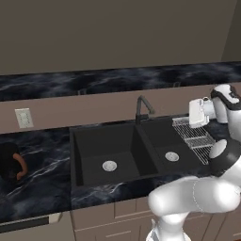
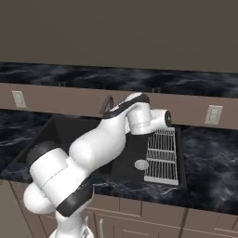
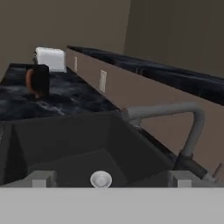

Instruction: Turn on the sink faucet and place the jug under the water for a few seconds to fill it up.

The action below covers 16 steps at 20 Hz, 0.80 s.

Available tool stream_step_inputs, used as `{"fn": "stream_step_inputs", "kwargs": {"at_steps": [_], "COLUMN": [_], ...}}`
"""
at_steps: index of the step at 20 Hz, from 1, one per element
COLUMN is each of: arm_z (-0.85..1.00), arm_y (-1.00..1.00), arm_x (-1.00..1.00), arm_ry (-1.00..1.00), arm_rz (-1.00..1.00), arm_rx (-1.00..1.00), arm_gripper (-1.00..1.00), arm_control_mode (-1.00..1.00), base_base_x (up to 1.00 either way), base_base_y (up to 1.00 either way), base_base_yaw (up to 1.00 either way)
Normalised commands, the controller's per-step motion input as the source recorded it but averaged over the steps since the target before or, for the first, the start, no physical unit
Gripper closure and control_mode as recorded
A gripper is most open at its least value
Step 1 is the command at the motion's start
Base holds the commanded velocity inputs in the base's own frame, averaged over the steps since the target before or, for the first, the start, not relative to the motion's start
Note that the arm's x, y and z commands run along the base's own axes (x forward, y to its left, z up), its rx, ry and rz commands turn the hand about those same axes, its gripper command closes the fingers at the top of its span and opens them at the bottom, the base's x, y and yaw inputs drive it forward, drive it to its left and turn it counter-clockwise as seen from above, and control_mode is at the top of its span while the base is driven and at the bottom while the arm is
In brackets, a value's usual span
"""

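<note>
Gripper point(image 3: 109, 179): jaws spread wide, nothing between them, touching nothing.

Left base view. Gripper point(image 1: 194, 114) sits at the end of the white arm, at the right side of the frame, raised above the wire rack point(image 1: 195, 137) and level with the top of the sink faucet point(image 1: 142, 109); clear of both. Faucet stands upright at the back rim of the sink point(image 1: 75, 155), about where the two bowls divide. Sink is a black double basin with one round silver drain point(image 1: 109, 165) in the large left bowl and another in the smaller right bowl. Jug point(image 1: 10, 163) stands on the dark marbled counter point(image 1: 42, 188) at the far left, well apart from the sink, orange-brown handle turned toward the basin. Wall outlet point(image 1: 24, 117) on the backsplash above it.

Right base view. Arm crosses the sink point(image 2: 53, 128) and hides most of it; the hand hangs over the left edge of the wire rack point(image 2: 162, 155). Faucet point(image 2: 107, 103) shows partly, behind the arm.

Hand view. Fingertips point(image 3: 40, 178) rise at the bottom edge, far apart. Faucet point(image 3: 175, 114) runs across the right half, spout over the sink point(image 3: 57, 144). Jug point(image 3: 38, 80) is upright on the counter beyond the basin, just in front of a white toaster point(image 3: 50, 58).
</note>
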Motion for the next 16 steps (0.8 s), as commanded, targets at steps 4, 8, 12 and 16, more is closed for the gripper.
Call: {"fn": "stream_step_inputs", "kwargs": {"at_steps": [4, 8, 12, 16], "arm_z": [-0.40, -0.46, -0.43, -0.32], "arm_y": [-0.01, 0.08, 0.20, 0.20], "arm_x": [0.66, 0.72, 0.69, 0.58], "arm_ry": [-0.16, -0.07, 0.00, 0.00], "arm_rz": [0.08, 0.00, -0.06, -0.14], "arm_rx": [0.00, 0.00, 0.00, 0.00], "arm_gripper": [-1.00, -1.00, -1.00, -1.00], "arm_control_mode": [-1.00, -1.00, -1.00, -1.00], "base_base_x": [0.00, 0.00, 0.00, 0.00], "base_base_y": [0.00, 0.00, 0.00, 0.00], "base_base_yaw": [0.00, 0.00, 0.00, 0.00]}}
